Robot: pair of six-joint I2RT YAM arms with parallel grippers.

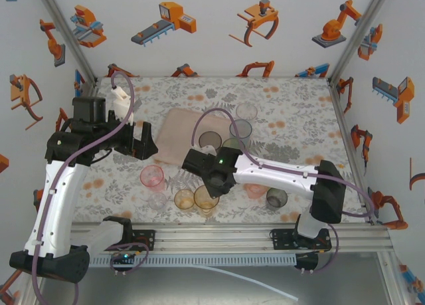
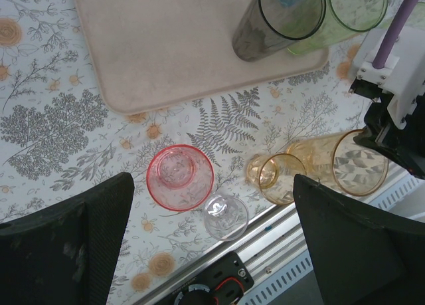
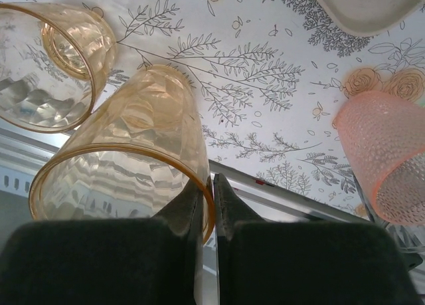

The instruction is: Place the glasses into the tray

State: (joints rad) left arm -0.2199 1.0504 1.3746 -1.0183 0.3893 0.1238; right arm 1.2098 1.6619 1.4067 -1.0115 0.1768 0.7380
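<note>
The pale pink tray point(image 1: 178, 129) point(image 2: 179, 46) lies at the back middle, with a smoky grey glass point(image 1: 210, 141) point(image 2: 279, 19) and a green glass point(image 1: 232, 145) point(image 2: 345, 12) at its right end. My right gripper point(image 1: 211, 185) point(image 3: 212, 185) is shut on the rim wall of a tall amber glass point(image 1: 205, 200) point(image 3: 133, 139) point(image 2: 352, 160), one finger inside and one outside. A short amber glass point(image 1: 184, 199) point(image 3: 46, 66) point(image 2: 279, 177) stands beside it. My left gripper point(image 1: 143, 142) point(image 2: 212, 182) hangs open above a pink glass point(image 1: 152, 177) point(image 2: 179, 177) and a small clear glass point(image 1: 158, 200) point(image 2: 226, 216).
A pink dimpled glass point(image 1: 255, 191) point(image 3: 385, 152) and a dark grey glass point(image 1: 276, 198) stand to the right of my right gripper. A blue-grey glass point(image 1: 240, 129) and a clear one point(image 1: 246, 111) stand by the tray's right side. The metal rail point(image 1: 219, 237) runs along the near edge.
</note>
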